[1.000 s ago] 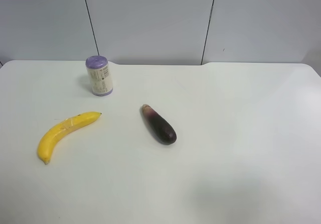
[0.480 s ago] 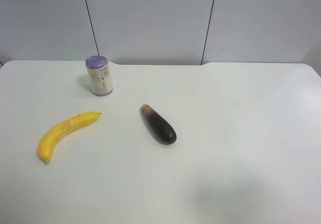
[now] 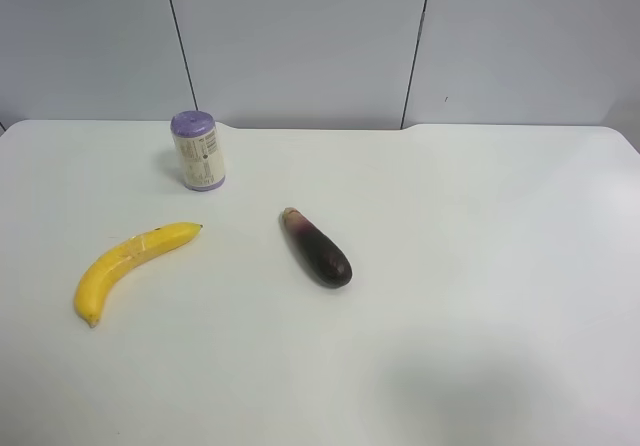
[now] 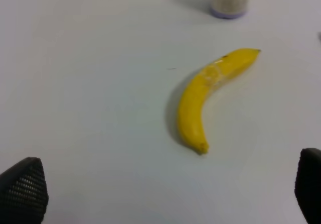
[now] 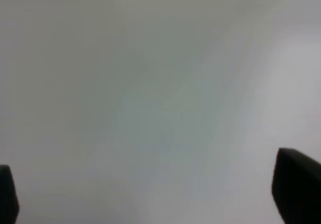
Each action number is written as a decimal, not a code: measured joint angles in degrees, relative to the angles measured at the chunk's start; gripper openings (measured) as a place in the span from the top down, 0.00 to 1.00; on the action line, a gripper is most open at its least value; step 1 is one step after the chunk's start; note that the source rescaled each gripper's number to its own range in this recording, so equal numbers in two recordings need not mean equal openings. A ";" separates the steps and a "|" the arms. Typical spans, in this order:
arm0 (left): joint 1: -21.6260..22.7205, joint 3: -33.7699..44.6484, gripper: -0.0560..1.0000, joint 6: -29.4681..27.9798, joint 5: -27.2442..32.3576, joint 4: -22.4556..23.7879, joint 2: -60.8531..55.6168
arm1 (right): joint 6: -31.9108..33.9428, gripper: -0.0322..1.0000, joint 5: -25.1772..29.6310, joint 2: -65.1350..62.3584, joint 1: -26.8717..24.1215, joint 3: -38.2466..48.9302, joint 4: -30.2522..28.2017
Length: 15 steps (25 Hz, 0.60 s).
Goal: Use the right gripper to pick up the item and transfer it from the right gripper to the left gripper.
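Starting at the right gripper (image 5: 150, 194): only the two dark fingertips (image 5: 296, 184) show at the edges of its wrist view, far apart, so the jaws are spread wide and holding nothing, with just bare white surface (image 5: 160, 83) under them. Same deal with the left gripper (image 4: 170, 194): its fingertips (image 4: 22, 189) sit at opposite corners of that wrist view, jaws spread, nothing pinched between them. Out ahead of the left gripper lies the banana (image 4: 205, 96), flat on the surface and apart from both fingertips, yellow with a pale scuffed patch near its upper half. Beyond the banana's far end stands the can (image 4: 229, 0), only its lower part in that view. From the high camera neither arm is in view at all, only the three things on the surface (image 3: 480, 266). The banana (image 3: 128, 264) lies toward the high view's left, curved, one tip pointing up toward the middle. The can (image 3: 197, 150) stands upright behind it with its purple lid on top, clearly apart from it. The eggplant (image 3: 316, 247) lies near the middle, angled, well apart from the banana.
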 joint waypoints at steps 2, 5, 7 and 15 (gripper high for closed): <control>1.33 0.00 0.00 0.00 0.00 0.00 0.00 | 0.00 0.00 0.00 0.00 -0.21 0.00 0.00; 1.57 0.00 0.00 0.00 0.00 0.00 0.00 | 0.00 0.00 0.00 0.00 -0.21 0.00 0.00; 1.57 0.00 0.00 0.00 0.00 0.00 0.00 | 0.00 0.00 0.00 0.00 -0.21 0.00 0.00; 1.57 0.00 0.00 0.00 0.00 0.00 0.00 | 0.00 0.00 0.00 0.00 -0.21 0.00 0.00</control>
